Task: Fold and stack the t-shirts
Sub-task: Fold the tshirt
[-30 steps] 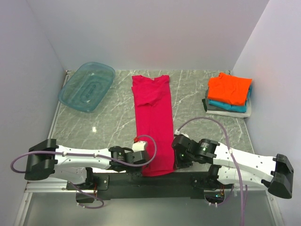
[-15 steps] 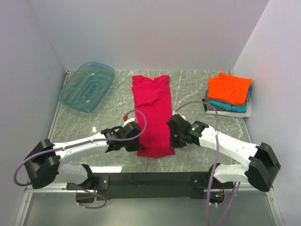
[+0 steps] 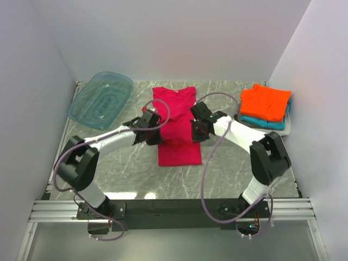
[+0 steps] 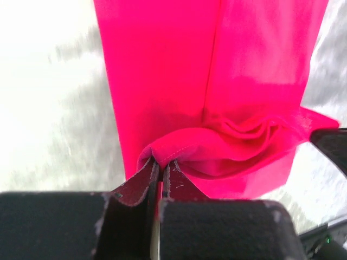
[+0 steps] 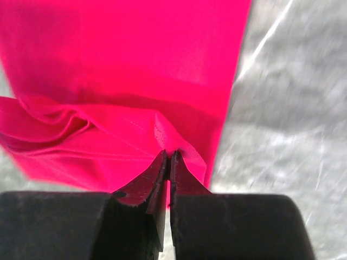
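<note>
- The grey marble table (image 3: pixel 125 163) carries everything; both arms reach out from its near edge towards the middle.
- The crimson-magenta t-shirt (image 3: pixel 179 155) lies in the middle of the table as a narrow strip running away from the arms. Its near part is doubled over on itself, and the fold forms its nearest edge.
- The left gripper (image 3: pixel 154 132) sits at the left side of the strip. In the left wrist view its jaws are pressed together, with a corner of the crimson cloth (image 4: pixel 162 65) pinched between the tips of the gripper (image 4: pixel 161 162).
- The right gripper (image 3: pixel 197 130) sits opposite, at the right side of the strip. Its jaws are likewise closed tight at the tips (image 5: pixel 168 154), nipping a stitched edge of the shirt (image 5: pixel 135 54).
- Between the two grippers the held edge sags in soft wrinkles over the layer beneath.
- Beyond the grippers the rest of the strip lies flat, neck end farthest.
- At far left stands a translucent teal tub (image 3: pixel 117 87), well apart from the shirt.
- At far right is a folded stack: the orange t-shirt (image 3: pixel 265 102) on top, the teal t-shirt (image 3: pixel 270 123) under it, and the grey-white t-shirt (image 3: pixel 243 122) lowest.
</note>
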